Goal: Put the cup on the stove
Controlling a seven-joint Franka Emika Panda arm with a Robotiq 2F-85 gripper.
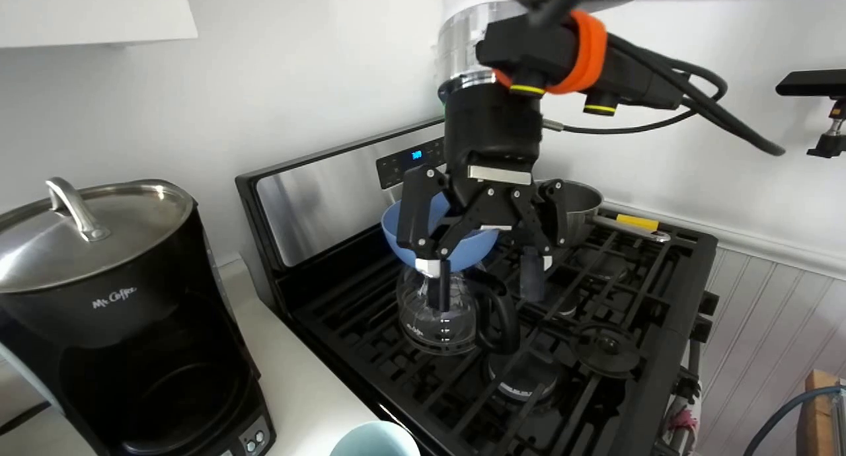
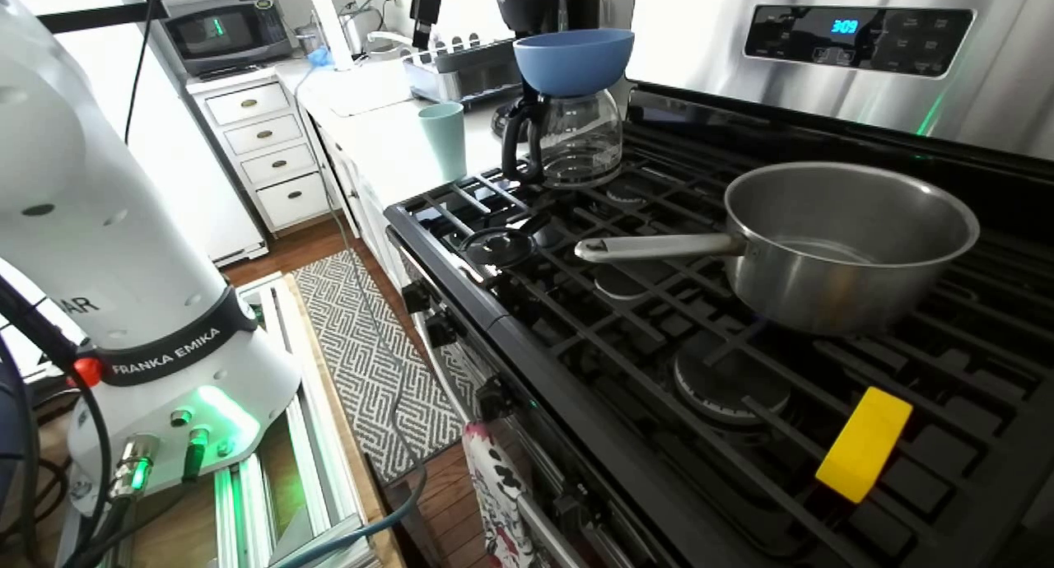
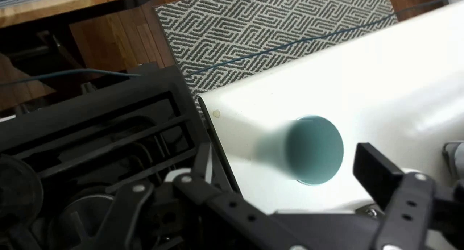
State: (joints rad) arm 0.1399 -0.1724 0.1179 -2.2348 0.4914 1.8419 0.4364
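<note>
Pale blue-green, the cup (image 3: pixel 315 152) stands upright on the white counter (image 3: pixel 384 76), near the end of the stove (image 2: pixel 535 362). Above it the gripper (image 1: pixel 486 287) hangs with its fingers (image 1: pixel 438 291) spread wide and nothing held, so the step in hand, we judge, is lining up for the grasp.

What worries us first is the rim. In the wrist view the cup's mouth sits a little toward the right finger, so going down without a sideways correction could catch that lip and tip the cup. We see no handle, and the wall narrows toward the base — a shallow pinch may slip. In both exterior views the blue bowl (image 2: pixel 576 62) rests on top of the glass carafe (image 2: pixel 580 144), at the stove's counter end; a low swing across could topple the pair.

As for edges, a dark strip (image 3: pixel 217 141) divides counter from stove left of the cup in the wrist view, and at the far side the counter ends above the patterned rug (image 3: pixel 253 36). The coffee maker (image 1: pixel 132 244) limits room to the left in an exterior view. Landing looks easiest on the front grates (image 2: pixel 531 300), between the carafe and the steel pot (image 2: pixel 848 288) — though their slots could tilt a badly placed base.
</note>
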